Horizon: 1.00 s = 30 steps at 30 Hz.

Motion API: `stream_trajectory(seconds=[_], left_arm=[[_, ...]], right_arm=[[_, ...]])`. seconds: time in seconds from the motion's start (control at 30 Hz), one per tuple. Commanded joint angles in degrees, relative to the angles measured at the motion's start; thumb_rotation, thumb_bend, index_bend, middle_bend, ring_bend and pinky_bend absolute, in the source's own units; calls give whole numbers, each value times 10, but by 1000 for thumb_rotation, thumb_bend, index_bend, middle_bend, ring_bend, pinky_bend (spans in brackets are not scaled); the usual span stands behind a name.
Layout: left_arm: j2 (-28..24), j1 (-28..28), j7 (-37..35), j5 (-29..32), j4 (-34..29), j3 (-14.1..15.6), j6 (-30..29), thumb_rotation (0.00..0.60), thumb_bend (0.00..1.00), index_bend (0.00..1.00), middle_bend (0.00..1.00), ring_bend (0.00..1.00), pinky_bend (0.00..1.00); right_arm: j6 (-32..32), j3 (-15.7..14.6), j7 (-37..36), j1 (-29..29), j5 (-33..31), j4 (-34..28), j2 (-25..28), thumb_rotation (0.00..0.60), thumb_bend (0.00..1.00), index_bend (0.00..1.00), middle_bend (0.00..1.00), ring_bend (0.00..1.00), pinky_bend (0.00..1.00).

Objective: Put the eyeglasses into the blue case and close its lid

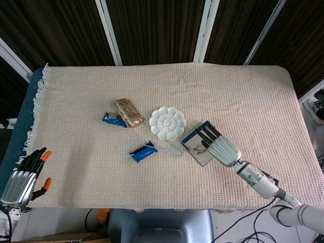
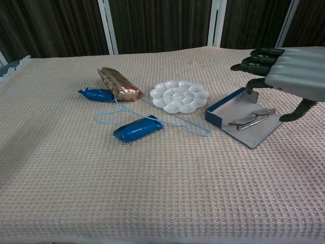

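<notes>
We see the blue case [image 2: 242, 120] lying open on the counter [image 1: 253, 96], to the right of the white palette [image 2: 179, 96]. Its low blue wall runs along the side nearest the palette, and its grey inner surface faces up. The eyeglasses [image 2: 251, 119] lie inside it, on this grey surface. In the head view we find the same eyeglasses [image 1: 202, 147] as a thin dark outline in the case [image 1: 195, 144]. The lid is not closed.

The right robot hand [image 2: 284, 76] hangs over the far right part of the case. Its fingers [image 2: 256, 60] are stretched out and a little apart, the thumb points down beside the case, and it holds nothing. In the head view this robot hand [image 1: 218, 143] covers the right half of the case. We cannot tell if a fingertip touches the case's edge.

The left robot hand [image 1: 23, 174] is at the lower left, over the front left corner of the counter, well apart from everything. Its fingers look spread and it has hold of nothing.

The palette has round wells, and we see nothing in them. Left of it lie a gold-brown wrapped packet [image 2: 118, 84] and a small blue packet [image 2: 96, 94], touching each other. A second blue packet [image 2: 137, 129] lies nearer to us, and a thin light blue cord [image 2: 172, 120] loops around it and runs toward the case.
</notes>
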State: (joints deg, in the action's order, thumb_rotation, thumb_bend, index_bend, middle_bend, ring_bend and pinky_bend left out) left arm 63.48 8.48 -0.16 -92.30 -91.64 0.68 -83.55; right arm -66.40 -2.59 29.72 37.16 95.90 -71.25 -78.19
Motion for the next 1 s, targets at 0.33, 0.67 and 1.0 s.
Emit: stream_trajectory(seconds=[0.33, 0.67, 1.0], left_arm=[[3, 4, 10, 0, -2, 0, 7, 600, 418, 0, 0, 0, 137], [5, 5, 17, 2, -4, 1, 10, 600, 418, 0, 0, 0, 138], [4, 5, 13, 4, -3, 1, 10, 600, 418, 0, 0, 0, 138]], right_arm=[[-4, 5, -137, -34, -24, 40, -10, 600, 223, 408, 11, 0, 0], [-2, 60, -154, -7, -55, 190, -103, 600, 176, 259, 0, 0, 0], [26, 53, -163, 19, -43, 234, -135, 600, 133, 237, 0, 0, 0]])
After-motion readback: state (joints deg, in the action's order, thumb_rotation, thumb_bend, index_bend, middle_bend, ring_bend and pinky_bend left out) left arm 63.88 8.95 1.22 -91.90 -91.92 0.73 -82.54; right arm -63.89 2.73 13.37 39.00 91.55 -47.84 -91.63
